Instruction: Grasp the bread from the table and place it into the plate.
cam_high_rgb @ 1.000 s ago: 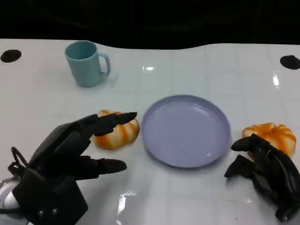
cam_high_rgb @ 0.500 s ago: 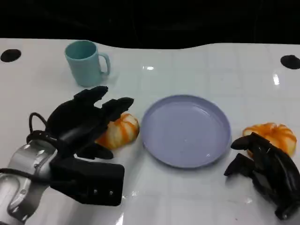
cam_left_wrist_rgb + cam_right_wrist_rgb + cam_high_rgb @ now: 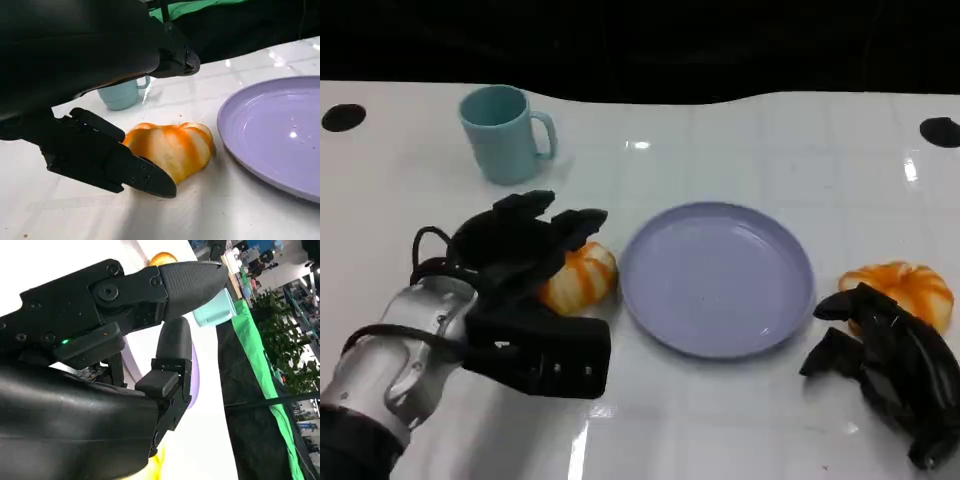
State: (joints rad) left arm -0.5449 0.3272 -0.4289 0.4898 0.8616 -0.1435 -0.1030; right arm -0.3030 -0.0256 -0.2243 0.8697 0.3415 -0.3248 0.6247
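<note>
Head view is showing the left hand (image 3: 525, 250) hanging over an orange-striped bread roll (image 3: 582, 280), covering its near-left part, just left of the lavender plate (image 3: 717, 278) on the white table (image 3: 720, 140). Left wrist view is giving what that angle hides: the fingers are spreading apart around the roll, one fingertip (image 3: 150, 180) lying low beside it, the others arching above; whether any is touching the crust, cannot tell. Right hand (image 3: 885, 365) is resting near the table's right edge, fingers loosely curling and apart, holding nothing, partly masking a second roll (image 3: 900, 285) behind it. Right wrist view is adding little beyond black shell and fingers. A teal mug (image 3: 505, 133) is standing at far left.
</note>
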